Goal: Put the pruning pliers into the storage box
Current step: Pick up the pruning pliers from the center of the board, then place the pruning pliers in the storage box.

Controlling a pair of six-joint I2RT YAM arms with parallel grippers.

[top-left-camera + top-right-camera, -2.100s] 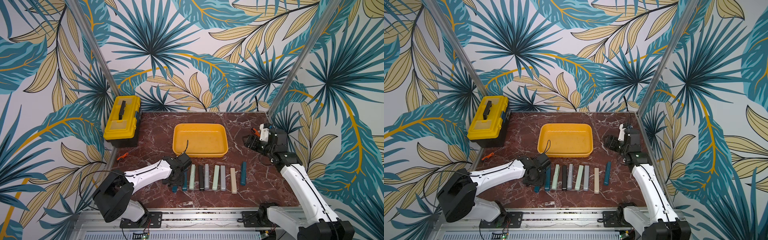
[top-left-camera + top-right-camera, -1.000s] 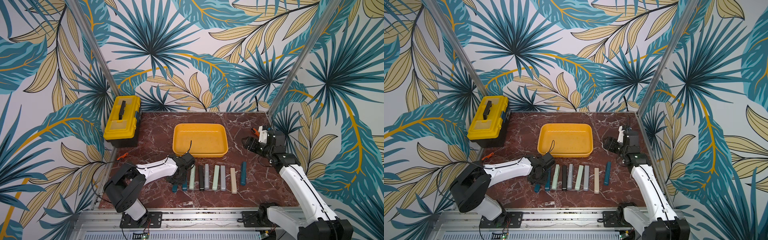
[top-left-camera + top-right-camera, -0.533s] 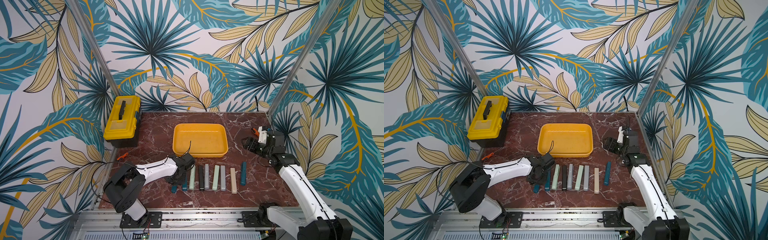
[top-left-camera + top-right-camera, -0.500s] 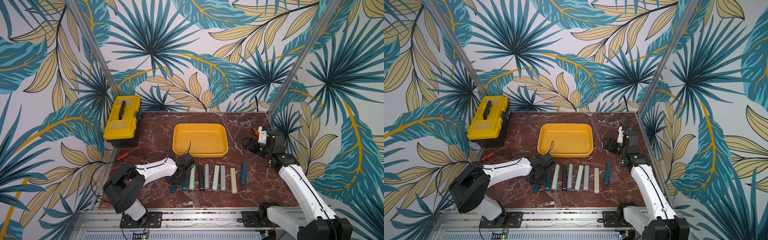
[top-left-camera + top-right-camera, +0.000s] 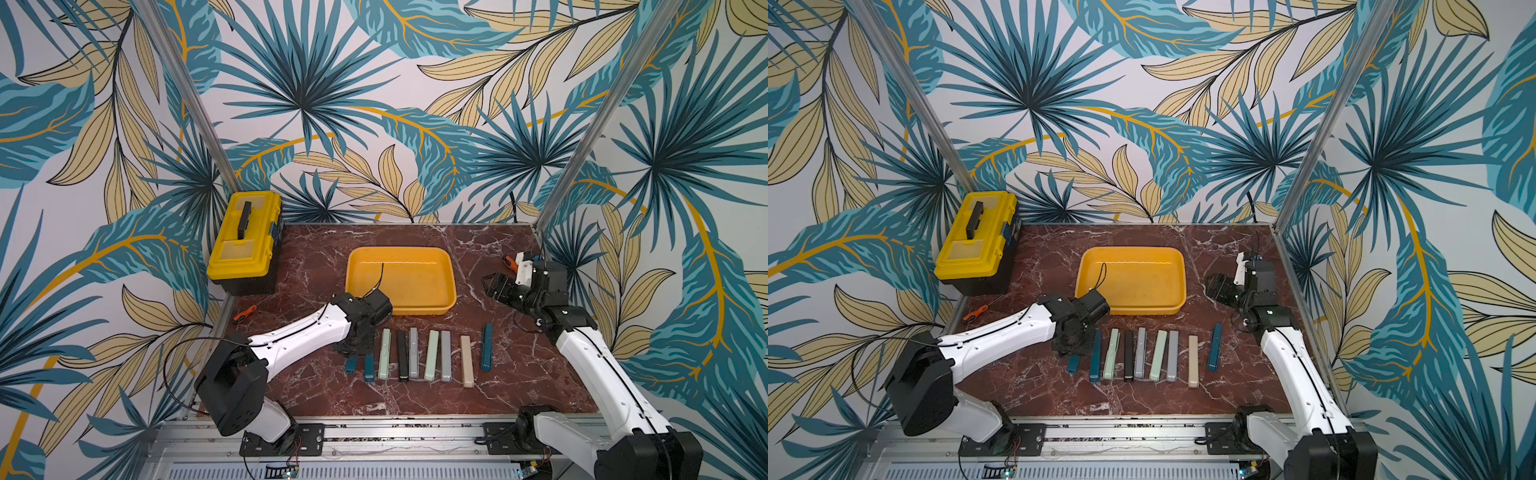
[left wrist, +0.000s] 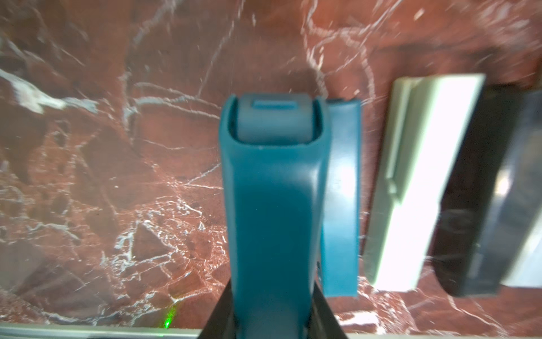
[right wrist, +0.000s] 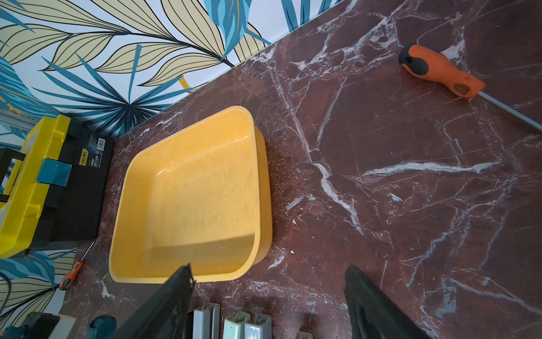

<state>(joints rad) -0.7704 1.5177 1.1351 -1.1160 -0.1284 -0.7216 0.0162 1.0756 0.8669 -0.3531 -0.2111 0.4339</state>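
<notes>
Our left gripper hangs low at the left end of the row, its jaws drawn together on the slim dark teal bar-shaped pruning plier. The left wrist view shows that bar running straight out from between the black fingers. As for what has changed, two seconds ago this arm's elbow lay farther out, and it has since swung in and begun moving back out. In the last half second the bar's near end has crept a little away from the table's front edge in both top views, and the marble blurs in the wrist view. We read this as the grasp made and the lift just beginning. Just beside the held bar lies a second dark teal plier, close enough that it could be dragged along. The other bars are mint green, black, grey and beige, plus one more teal set apart, and they lie flat on the red-brown marble table. The shallow yellow-orange plastic storage box stands just behind the row, empty, so nothing is stowed yet. Our right gripper waits beside the box, jaws wide apart, holding nothing.
</notes>
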